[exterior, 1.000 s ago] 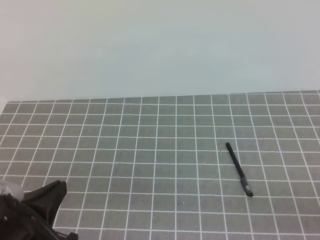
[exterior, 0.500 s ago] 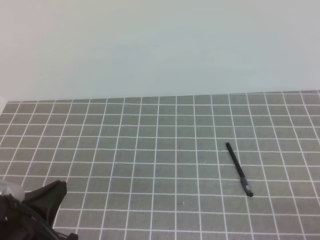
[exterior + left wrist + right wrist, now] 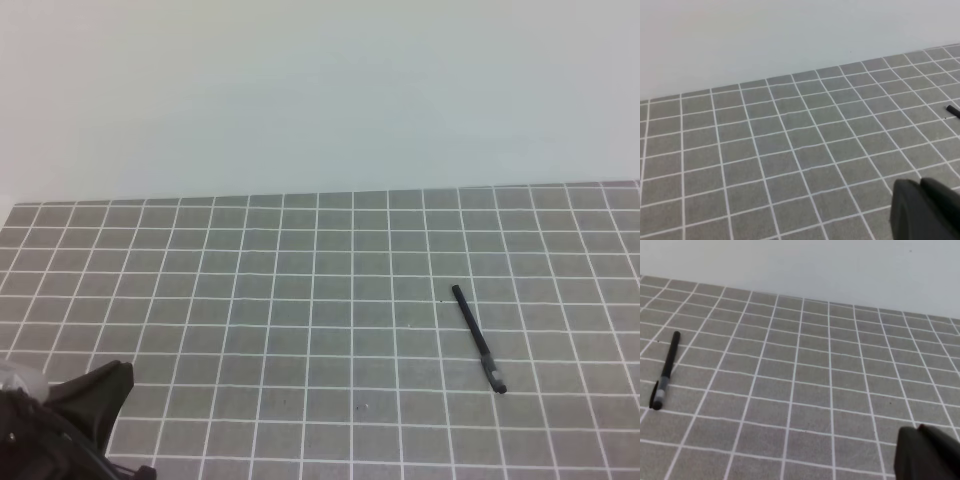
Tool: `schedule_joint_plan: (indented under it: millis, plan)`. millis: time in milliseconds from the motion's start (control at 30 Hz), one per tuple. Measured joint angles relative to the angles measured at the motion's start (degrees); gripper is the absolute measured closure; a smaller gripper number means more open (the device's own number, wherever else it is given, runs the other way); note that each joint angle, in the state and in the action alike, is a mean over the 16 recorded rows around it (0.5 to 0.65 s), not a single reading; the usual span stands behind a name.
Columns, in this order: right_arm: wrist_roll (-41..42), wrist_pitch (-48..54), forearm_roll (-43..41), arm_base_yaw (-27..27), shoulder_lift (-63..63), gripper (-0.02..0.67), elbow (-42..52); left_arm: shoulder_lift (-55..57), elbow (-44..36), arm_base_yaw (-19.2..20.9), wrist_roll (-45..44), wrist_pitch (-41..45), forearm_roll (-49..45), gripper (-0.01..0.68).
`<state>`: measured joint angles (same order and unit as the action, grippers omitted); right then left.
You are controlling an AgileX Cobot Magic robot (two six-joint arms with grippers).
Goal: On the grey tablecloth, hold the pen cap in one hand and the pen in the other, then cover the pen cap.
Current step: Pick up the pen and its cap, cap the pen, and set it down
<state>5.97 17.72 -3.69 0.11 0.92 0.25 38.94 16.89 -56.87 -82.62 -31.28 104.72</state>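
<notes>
The pen lies alone on the grey tablecloth, right of centre, with its small grey end toward me. It also shows in the right wrist view, with a small clip-like bit near that end. Its far tip shows at the right edge of the left wrist view. No separate pen cap is in view. My left gripper shows as two dark fingers pressed together, empty, far left of the pen. My right gripper looks the same, empty, well right of the pen.
The left arm's black end sits at the bottom left corner of the exterior view. A plain pale wall rises behind the cloth's far edge. The right arm is out of the exterior view.
</notes>
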Motion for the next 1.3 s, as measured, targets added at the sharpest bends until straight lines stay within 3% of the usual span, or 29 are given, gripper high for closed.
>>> schedule_joint_plan:
  millis: [667, 933, 1133, 1300]
  plan:
    - [0.0, 0.0, 0.0, 0.0, 0.0, 0.650, 0.0, 0.0, 0.0, 0.0, 1.0, 0.3, -0.1, 0.675]
    - [0.0, 0.0, 0.0, 0.0, 0.0, 0.650, 0.0, 0.0, 0.0, 0.6, 6.6, -0.3, -3.2, 0.675]
    - [0.0, 0.0, 0.0, 0.0, 0.0, 0.650, 0.0, 0.0, 0.0, 3.8, 15.0, -1.6, -9.6, 0.675]
    - [0.0, 0.0, 0.0, 0.0, 0.0, 0.650, 0.0, 0.0, 0.1, 9.7, 24.0, -1.6, -17.9, 0.675]
